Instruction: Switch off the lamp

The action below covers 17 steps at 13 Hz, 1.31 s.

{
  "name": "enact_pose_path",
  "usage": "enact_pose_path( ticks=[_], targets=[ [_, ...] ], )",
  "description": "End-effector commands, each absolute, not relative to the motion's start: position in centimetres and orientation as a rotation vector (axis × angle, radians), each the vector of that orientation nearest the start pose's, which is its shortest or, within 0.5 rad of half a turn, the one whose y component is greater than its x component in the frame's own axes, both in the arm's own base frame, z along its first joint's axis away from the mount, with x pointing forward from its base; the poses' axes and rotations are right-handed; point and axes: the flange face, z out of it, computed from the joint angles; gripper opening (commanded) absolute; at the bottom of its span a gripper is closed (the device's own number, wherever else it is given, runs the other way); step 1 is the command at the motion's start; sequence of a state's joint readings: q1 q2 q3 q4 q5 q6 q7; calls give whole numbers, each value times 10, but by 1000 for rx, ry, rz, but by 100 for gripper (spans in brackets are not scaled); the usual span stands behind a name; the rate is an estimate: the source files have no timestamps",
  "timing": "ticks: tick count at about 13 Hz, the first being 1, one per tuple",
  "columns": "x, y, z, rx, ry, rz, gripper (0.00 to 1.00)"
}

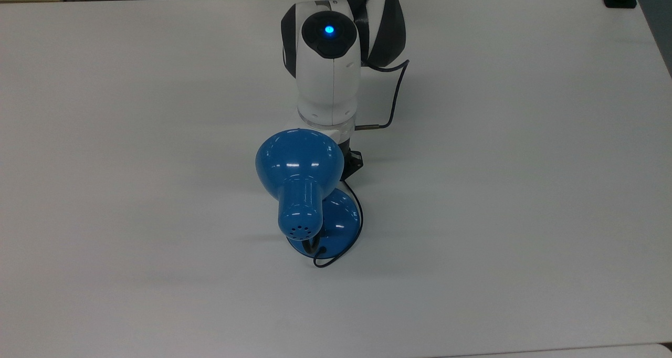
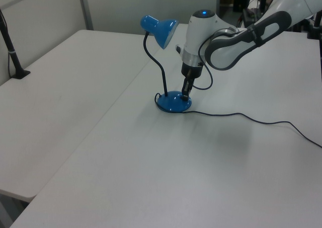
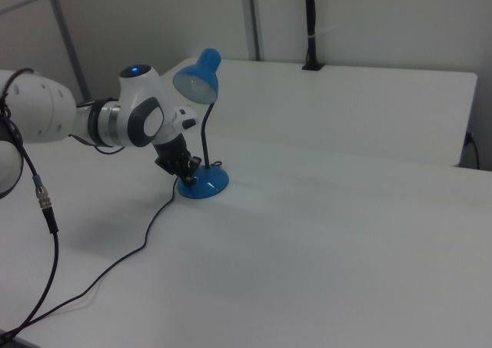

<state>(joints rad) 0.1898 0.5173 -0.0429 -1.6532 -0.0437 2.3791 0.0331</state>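
Observation:
The blue lamp stands mid-table and is dark, with no glow under its dome shade [image 1: 298, 161] [image 2: 160, 29] [image 3: 197, 77]. A black gooseneck [image 2: 160, 69] runs down to the round blue base [image 1: 344, 220] [image 2: 173, 103] [image 3: 206, 184]. My gripper [image 2: 184, 93] [image 3: 189, 177] points straight down with its tips on the edge of the base, on the left view's right side, and the fingers look shut with nothing held. In the top view the shade hides the fingertips, and the white wrist [image 1: 328, 74] rises just behind the lamp.
The lamp's thin black cord [image 2: 241, 115] [image 3: 146, 240] trails over the white table [image 1: 525, 190] to the left view's right. A black clamp post [image 2: 14, 62] stands at the left view's far left edge, and at the back in the right view.

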Motion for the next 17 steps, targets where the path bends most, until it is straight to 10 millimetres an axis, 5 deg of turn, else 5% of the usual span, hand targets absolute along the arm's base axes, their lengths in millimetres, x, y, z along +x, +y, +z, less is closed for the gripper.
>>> enact_pose_path(
  ticks=[1,9,12,14,16,17],
  targets=[
    [675,108,353,-3164,-220,-188,0],
    [615,71,471,-3204,-137,104,0],
    [595,32,522,-3207,-39,68,16],
    [585,8,543,-3205,17,63,37],
    [575,-4,560,-3202,45,59,78],
    [573,-12,562,-3202,64,63,89]
  ],
)
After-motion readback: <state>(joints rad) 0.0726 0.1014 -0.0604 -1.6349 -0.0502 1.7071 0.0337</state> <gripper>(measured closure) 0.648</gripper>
